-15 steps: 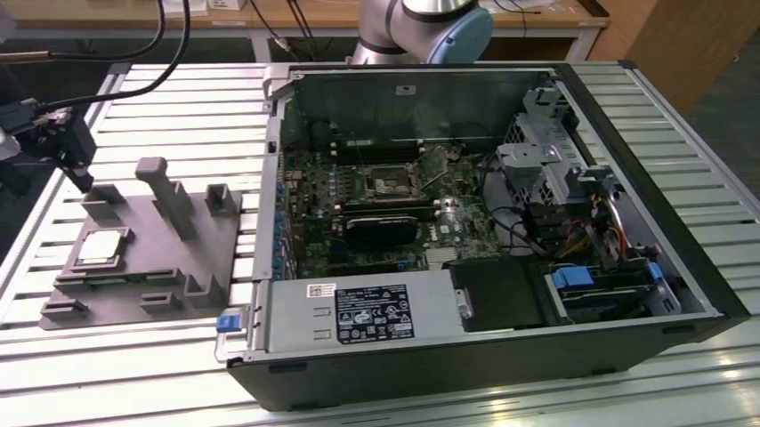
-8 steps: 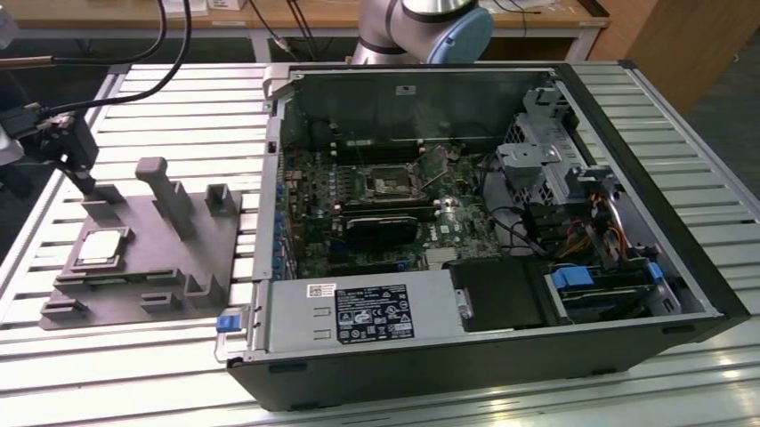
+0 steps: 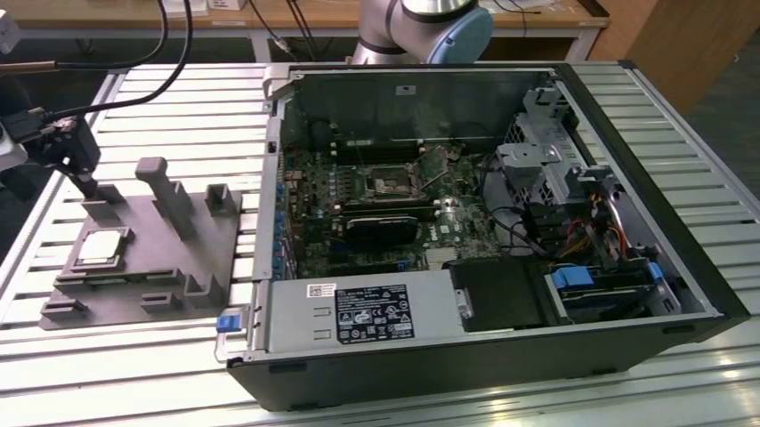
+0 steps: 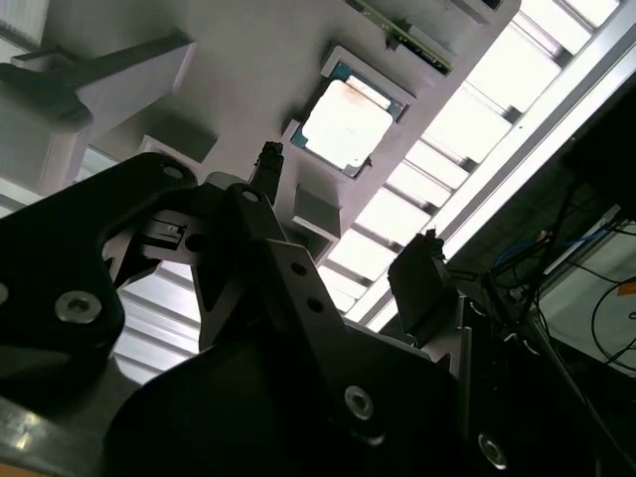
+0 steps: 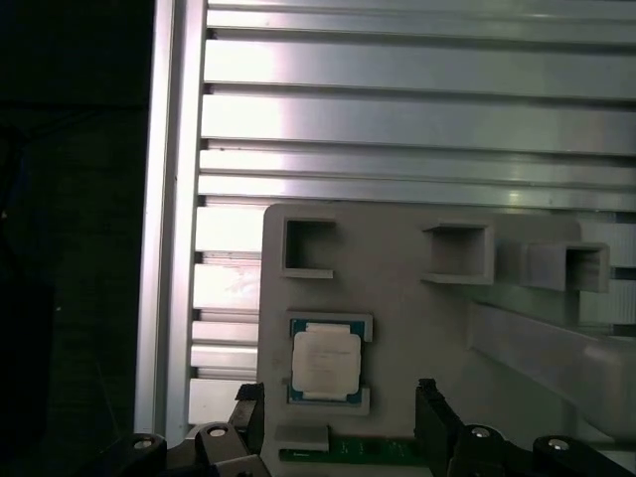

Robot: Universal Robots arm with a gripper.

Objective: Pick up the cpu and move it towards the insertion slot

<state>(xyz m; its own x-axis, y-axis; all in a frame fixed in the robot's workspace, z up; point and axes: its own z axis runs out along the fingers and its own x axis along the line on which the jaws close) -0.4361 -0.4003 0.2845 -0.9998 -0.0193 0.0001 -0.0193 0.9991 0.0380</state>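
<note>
Though near the tool point(image 5: 340, 396), cpu point(image 5: 326, 363) apart.

Table point(image 3: 178, 80): ribbed metal slats point(image 4: 497, 89), spread beneath the pincer point(image 5: 340, 397).
Light: bright glare on the slats just under the pincer.
Floor point(image 5: 70, 199): dark, past the table edge beside the pincer.
Bench point(image 3: 320, 18): wooden, well beyond the pincer, at the table's far side.

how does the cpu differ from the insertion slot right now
The cpu has a pale silvery top; the insertion slot has a dark centre in a metal frame. The cpu lies on the grey fixture plate outside the computer case; the insertion slot sits on the motherboard inside it. Both are small and square.
</note>
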